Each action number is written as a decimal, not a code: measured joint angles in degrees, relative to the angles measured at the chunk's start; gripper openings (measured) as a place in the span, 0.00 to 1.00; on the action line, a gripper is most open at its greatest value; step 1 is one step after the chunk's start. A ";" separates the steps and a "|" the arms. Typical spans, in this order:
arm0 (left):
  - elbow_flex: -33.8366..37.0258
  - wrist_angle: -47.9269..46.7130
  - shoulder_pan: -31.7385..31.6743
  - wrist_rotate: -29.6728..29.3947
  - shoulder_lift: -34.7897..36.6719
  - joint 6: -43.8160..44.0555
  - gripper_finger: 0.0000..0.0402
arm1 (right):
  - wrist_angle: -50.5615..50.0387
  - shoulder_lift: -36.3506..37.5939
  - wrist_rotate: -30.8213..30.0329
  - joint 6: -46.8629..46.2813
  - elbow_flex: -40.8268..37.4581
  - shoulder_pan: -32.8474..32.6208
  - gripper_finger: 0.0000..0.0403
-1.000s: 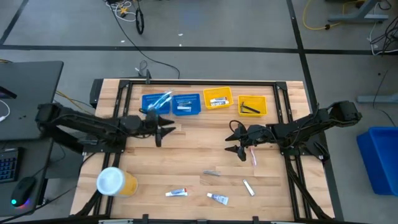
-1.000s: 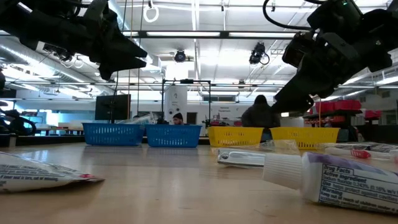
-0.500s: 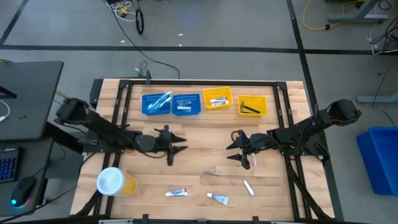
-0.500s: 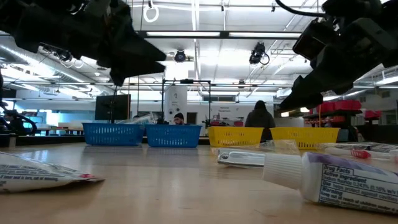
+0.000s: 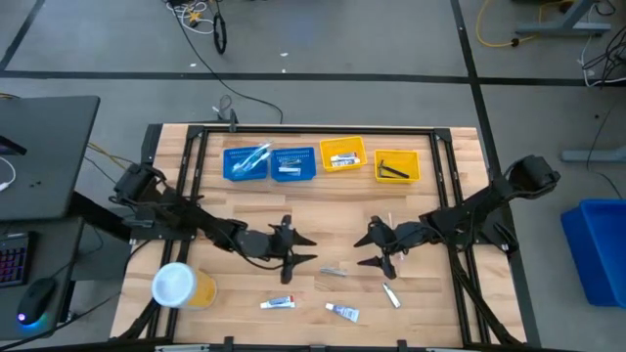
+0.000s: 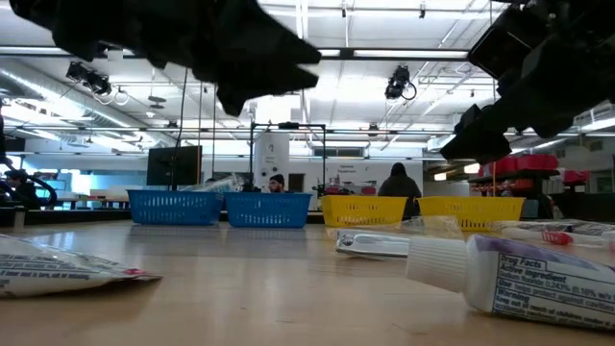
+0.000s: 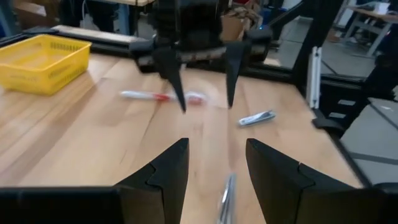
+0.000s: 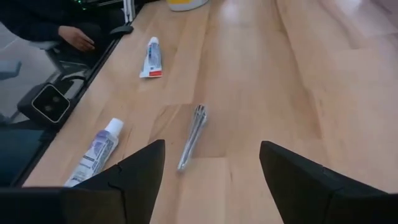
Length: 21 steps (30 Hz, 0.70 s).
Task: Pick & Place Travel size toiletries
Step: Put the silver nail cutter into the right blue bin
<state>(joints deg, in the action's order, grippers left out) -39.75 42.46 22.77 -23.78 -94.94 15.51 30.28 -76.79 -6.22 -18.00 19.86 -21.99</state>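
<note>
**Both arms hovering over a silvery tube at mid-surface**

The left gripper (image 5: 305, 249) is hanging above the wooden surface (image 5: 313, 200), its jaws standing apart with nothing between them. In the left wrist view its fingers (image 7: 163, 177) are framing a slim silvery tube (image 7: 225, 198) that is lying flat on the wood. The right gripper (image 5: 375, 249) is facing it from the other side, jaws spread wide and gripping nothing; in the right wrist view the same silvery tube (image 8: 191, 137) is sitting between its fingers (image 8: 140, 171), farther off on the wood.

From above, that tube (image 5: 334, 272) is lying between the two grippers. A white toothpaste tube (image 5: 277, 303) and a second toothpaste tube (image 5: 342, 312) are resting near the front edge, with a small white item (image 5: 390, 294) just to their right. A pink-and-white toothbrush (image 7: 163, 96) is lying beneath the right gripper.

Along the far side, two blue trays (image 5: 247, 174) and two yellow trays (image 5: 342, 164) are sitting in a row, each holding some items. A yellow tub with a white lid (image 5: 181, 286) is standing at the front left corner.
</note>
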 joint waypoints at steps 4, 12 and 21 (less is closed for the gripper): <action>-1.14 -1.12 0.99 -0.68 0.01 -0.12 0.42 | 4.75 -4.86 -3.11 -0.45 0.00 -2.14 0.67; -1.33 -2.04 2.86 -1.69 0.01 0.32 0.42 | 11.57 -15.11 -3.85 -2.06 3.68 -3.92 0.64; -1.35 -11.13 9.48 1.98 0.03 7.25 0.42 | 11.54 -21.33 -7.05 6.00 9.95 -3.93 0.65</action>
<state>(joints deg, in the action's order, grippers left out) -41.10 31.33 32.24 -21.80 -94.91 22.76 41.82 -98.12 -13.26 -12.00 29.81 -25.91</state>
